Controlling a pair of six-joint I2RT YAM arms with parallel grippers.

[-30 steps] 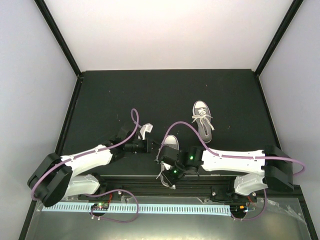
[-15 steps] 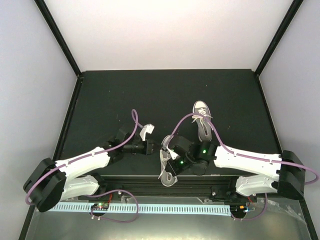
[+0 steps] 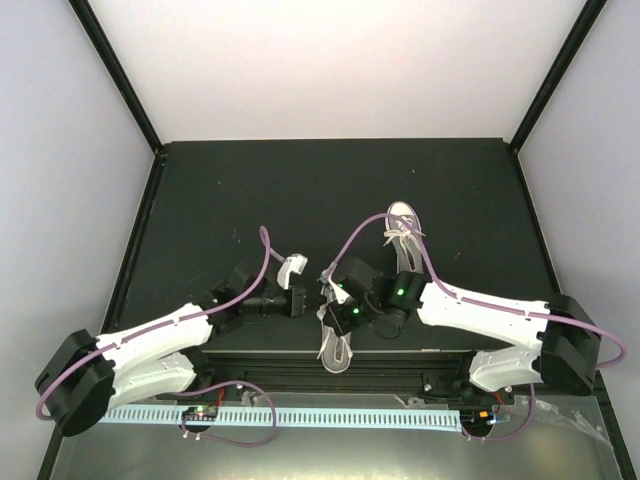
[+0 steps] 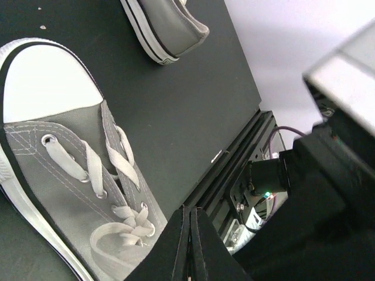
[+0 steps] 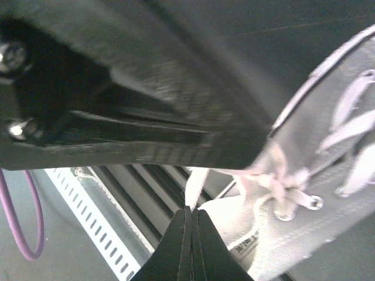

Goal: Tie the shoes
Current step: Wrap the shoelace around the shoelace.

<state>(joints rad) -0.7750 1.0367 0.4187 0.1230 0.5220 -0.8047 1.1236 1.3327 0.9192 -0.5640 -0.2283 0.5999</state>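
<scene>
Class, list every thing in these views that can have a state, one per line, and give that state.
near shoe, upright on its sole, laced, no finished bow visible
far shoe, upright on its sole, standing apart from the near shoe
left pincer, shut, no lace seen in it
right pincer, shut on the white lace
white lace, running from the right pincer's tips toward the near shoe

Two grey sneakers (image 3: 400, 213) (image 3: 336, 345), two white robot arms (image 3: 160, 335) (image 3: 480, 310)

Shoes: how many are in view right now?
2. The near shoe lies at front centre, partly covered in the top view. The far shoe lies behind it, slightly to the right. No other shoe shows, and there is little room for one to be hidden.
</scene>
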